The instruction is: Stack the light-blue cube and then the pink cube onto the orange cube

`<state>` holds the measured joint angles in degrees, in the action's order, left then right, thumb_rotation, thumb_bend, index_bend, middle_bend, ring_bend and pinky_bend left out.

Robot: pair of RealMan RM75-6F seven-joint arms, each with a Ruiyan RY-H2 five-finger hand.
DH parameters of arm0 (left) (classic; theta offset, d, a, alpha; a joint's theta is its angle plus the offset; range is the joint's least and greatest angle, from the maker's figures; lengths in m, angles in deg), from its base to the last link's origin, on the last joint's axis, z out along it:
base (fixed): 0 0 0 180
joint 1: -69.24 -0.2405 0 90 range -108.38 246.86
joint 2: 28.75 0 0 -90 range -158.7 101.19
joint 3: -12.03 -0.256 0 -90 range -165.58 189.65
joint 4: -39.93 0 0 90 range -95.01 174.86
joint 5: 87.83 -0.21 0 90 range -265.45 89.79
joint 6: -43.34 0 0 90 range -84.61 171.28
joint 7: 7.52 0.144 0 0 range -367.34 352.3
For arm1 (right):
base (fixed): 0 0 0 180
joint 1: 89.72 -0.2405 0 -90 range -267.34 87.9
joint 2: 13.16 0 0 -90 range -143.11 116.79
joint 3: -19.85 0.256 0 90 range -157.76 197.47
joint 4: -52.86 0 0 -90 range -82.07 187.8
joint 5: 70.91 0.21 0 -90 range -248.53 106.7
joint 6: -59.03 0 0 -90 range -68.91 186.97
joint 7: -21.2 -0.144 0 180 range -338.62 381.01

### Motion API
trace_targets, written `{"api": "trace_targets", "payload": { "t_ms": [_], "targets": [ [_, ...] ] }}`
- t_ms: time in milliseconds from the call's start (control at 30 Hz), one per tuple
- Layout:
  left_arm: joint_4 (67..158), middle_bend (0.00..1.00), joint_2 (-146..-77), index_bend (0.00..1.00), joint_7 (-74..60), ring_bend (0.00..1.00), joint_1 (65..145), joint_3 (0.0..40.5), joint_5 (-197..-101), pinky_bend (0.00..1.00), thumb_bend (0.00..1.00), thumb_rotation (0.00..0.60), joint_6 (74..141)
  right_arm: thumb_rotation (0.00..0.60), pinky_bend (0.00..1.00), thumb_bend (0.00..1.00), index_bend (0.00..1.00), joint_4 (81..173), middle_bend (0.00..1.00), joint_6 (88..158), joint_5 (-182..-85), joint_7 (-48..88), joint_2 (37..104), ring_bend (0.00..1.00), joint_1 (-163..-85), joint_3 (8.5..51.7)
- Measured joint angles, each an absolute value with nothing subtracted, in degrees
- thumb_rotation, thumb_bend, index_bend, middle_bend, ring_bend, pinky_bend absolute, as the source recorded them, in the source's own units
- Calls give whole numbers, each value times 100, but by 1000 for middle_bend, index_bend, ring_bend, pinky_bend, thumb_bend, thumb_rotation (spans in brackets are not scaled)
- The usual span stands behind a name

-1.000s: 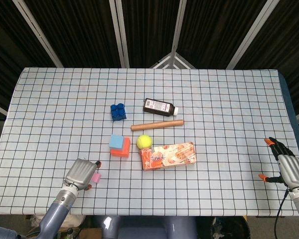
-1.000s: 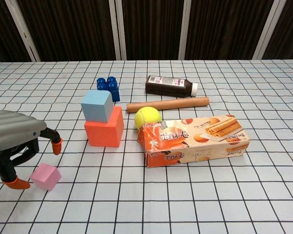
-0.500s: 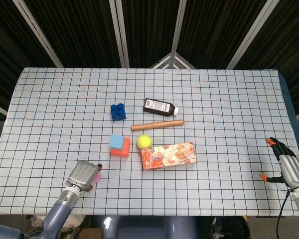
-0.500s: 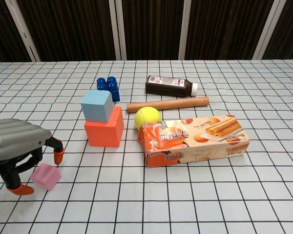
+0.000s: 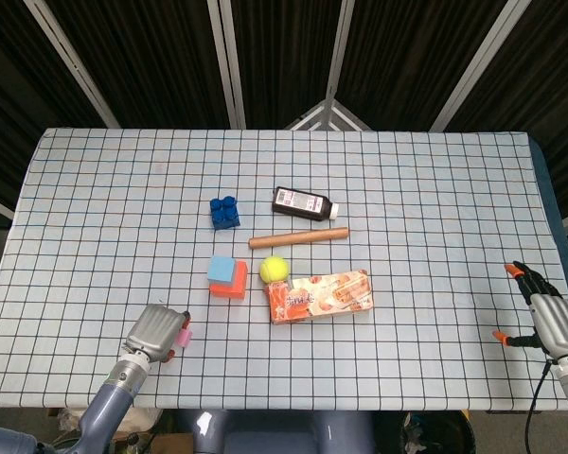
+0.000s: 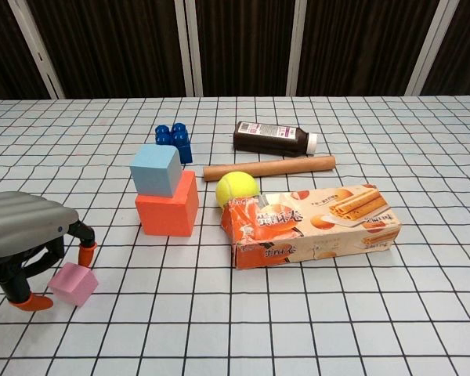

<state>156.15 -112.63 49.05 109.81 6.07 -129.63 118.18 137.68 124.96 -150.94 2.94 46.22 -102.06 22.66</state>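
The light-blue cube [image 6: 156,169] already sits on top of the orange cube [image 6: 168,206], a bit turned & toward the back-left corner, so step 1 looks done. Now it's the pink cube's turn. The pink cube [image 6: 73,283] sits on the surface [image 6: 313,329], near the front edge & well apart from the stack. The left hand [image 6: 23,243] is low over it w/ fingers apart, one orange tip on each side of the cube, not pinching it yet as far as I can tell. Next it prob needs to squeeze the cube, lift it up, carry it over to the stack & set it down softly on the blue one. The right hand [image 5: 546,313] waits far off at the other side, fingers apart, holding nothing. Boxes: the snack box [image 6: 309,223] lies on its side, one end looks torn; can't see what's inside. The dark bottle [image 6: 270,139] lies on its side too, cap on.
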Motion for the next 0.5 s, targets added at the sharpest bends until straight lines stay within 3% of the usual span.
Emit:
{"api": "trace_targets", "payload": {
  "t_ms": [500],
  "targets": [
    [15451,808,-11252,418,4839,787,10975,675,-12945,864,305,600,11706,600,156,128,0,13739,15,12323,-15035,318,4650,60,-10283,2266]
  ]
}}
